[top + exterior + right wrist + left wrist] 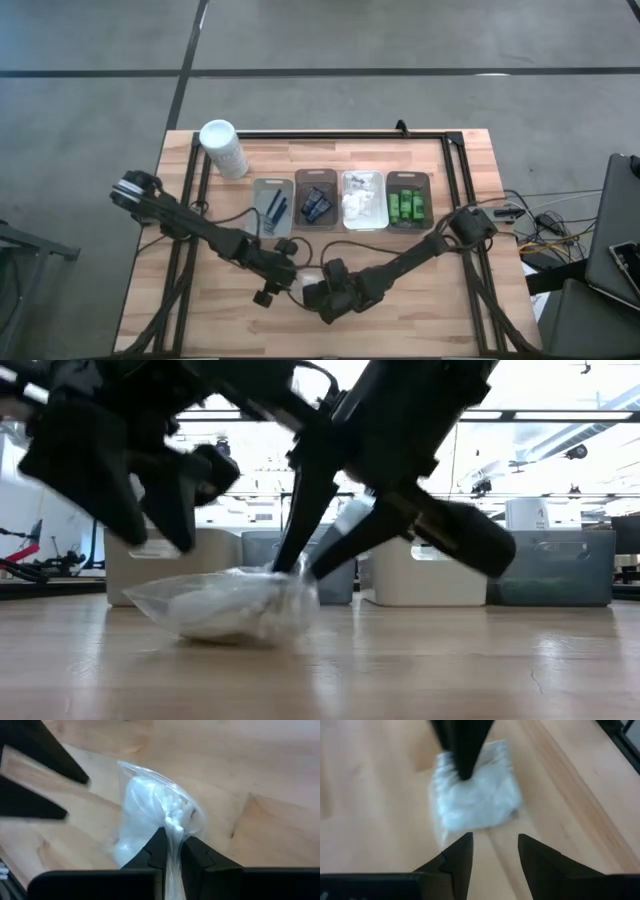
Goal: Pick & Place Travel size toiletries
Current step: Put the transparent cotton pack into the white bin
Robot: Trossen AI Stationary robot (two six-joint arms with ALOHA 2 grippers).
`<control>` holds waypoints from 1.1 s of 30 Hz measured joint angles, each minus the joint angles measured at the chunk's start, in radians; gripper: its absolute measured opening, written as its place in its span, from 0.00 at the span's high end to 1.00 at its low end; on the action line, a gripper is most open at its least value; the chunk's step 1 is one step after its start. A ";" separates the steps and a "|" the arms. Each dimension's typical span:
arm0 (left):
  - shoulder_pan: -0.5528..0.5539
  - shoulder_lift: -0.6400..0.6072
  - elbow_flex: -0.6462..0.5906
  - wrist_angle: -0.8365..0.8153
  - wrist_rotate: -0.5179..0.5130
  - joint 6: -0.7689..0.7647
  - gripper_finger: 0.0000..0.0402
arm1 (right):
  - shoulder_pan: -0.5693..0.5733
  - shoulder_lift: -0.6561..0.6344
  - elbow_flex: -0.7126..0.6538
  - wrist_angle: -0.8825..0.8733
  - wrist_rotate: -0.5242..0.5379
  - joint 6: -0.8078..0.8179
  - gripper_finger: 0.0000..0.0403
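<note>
A clear plastic packet point(306, 277) with white contents lies on the wooden table, near its front edge and between my two grippers. It also shows in the low view point(225, 605), the left wrist view point(475, 795) and the right wrist view point(150, 815). My right gripper point(175, 851) is shut on it. My left gripper point(495, 852) stands open just short of the packet's other side, with nothing between its fingers. Green bottles point(407, 205), white packets point(362, 203), dark sachets point(317, 205) and blue razors point(274, 207) lie in the trays farther back. My right gripper pinches the gathered clear film at one end of the packet point(175, 832) between its two fingers. The fingers point(295, 560) slant down onto it from above. The packet's body rests on the table, and the pinched end is drawn up a little toward the fingers.
Four trays point(430, 180) stand in a row across the table's middle. A tall white container point(223, 148) stands at the far left. A black frame point(450, 140) runs along the far and side edges. Bare wood lies near the front edge, on either side of the arms.
</note>
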 joint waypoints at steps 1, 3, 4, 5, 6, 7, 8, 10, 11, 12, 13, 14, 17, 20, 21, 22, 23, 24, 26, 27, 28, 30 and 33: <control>0.000 -0.025 0.000 -0.025 -0.017 -0.013 0.60 | 0.000 -0.008 0.000 -0.008 0.001 -0.010 0.94; 0.000 -0.083 0.000 -0.072 -0.056 -0.044 0.60 | 0.000 -0.035 0.000 -0.034 0.008 -0.025 0.94; 0.000 -0.115 0.000 -0.101 -0.083 -0.059 0.60 | 0.001 -0.054 0.000 -0.055 0.017 -0.030 0.94; 0.000 -0.146 0.000 -0.120 -0.110 -0.075 0.60 | 0.002 -0.074 0.000 -0.080 0.031 -0.035 0.94; 0.000 -0.184 0.000 -0.135 -0.135 -0.089 0.60 | 0.003 -0.097 0.000 -0.104 0.050 -0.038 0.94; 0.000 -0.216 0.000 -0.150 -0.160 -0.099 0.60 | 0.006 -0.125 0.000 -0.137 0.075 -0.038 0.94; 0.000 -0.253 0.000 -0.156 -0.183 -0.109 0.60 | 0.008 -0.154 0.000 -0.177 0.104 -0.039 0.94; 0.000 -0.323 0.000 -0.153 -0.225 -0.127 0.60 | 0.016 -0.218 0.000 -0.249 0.175 -0.040 0.94; 0.000 -0.357 0.000 -0.151 -0.241 -0.138 0.60 | 0.019 -0.254 0.000 -0.292 0.219 -0.040 0.94; 0.000 -0.389 0.000 -0.147 -0.259 -0.149 0.60 | 0.021 -0.288 0.001 -0.334 0.258 -0.040 0.94; 0.000 -0.421 0.000 -0.141 -0.271 -0.158 0.60 | 0.022 -0.325 0.002 -0.382 0.301 -0.039 0.94; 0.000 -0.450 0.000 -0.137 -0.284 -0.164 0.60 | 0.021 -0.356 0.002 -0.432 0.337 -0.039 0.94; 0.001 -0.529 0.000 -0.123 -0.301 -0.187 0.60 | -0.014 -0.431 0.003 -0.623 0.377 -0.028 0.94; 0.002 -0.594 0.000 -0.120 -0.303 -0.220 0.60 | -0.085 -0.466 -0.004 -0.807 0.339 -0.023 0.94; 0.002 -0.612 0.000 -0.120 -0.305 -0.228 0.60 | -0.117 -0.472 -0.008 -0.837 0.323 -0.053 0.94; 0.002 -0.628 0.000 -0.121 -0.308 -0.231 0.60 | -0.146 -0.478 -0.016 -0.850 0.304 -0.097 0.94; 0.002 -0.641 0.000 -0.121 -0.316 -0.231 0.60 | -0.178 -0.481 -0.027 -0.852 0.278 -0.157 0.94; 0.002 -0.652 0.000 -0.120 -0.330 -0.231 0.60 | -0.210 -0.481 -0.037 -0.844 0.245 -0.220 0.94; 0.002 -0.669 0.000 -0.123 -0.358 -0.232 0.60 | -0.271 -0.481 -0.065 -0.801 0.172 -0.359 0.94; 0.002 -0.674 0.000 -0.122 -0.371 -0.232 0.60 | -0.298 -0.478 -0.084 -0.778 0.143 -0.422 0.94; 0.002 -0.679 0.000 -0.124 -0.387 -0.232 0.60 | -0.322 -0.477 -0.107 -0.747 0.121 -0.469 0.94; 0.002 -0.682 0.000 -0.131 -0.407 -0.232 0.60 | -0.358 -0.477 -0.156 -0.669 0.103 -0.523 0.94; 0.002 -0.680 0.000 -0.147 -0.424 -0.233 0.60 | -0.393 -0.486 -0.221 -0.518 0.061 -0.600 0.94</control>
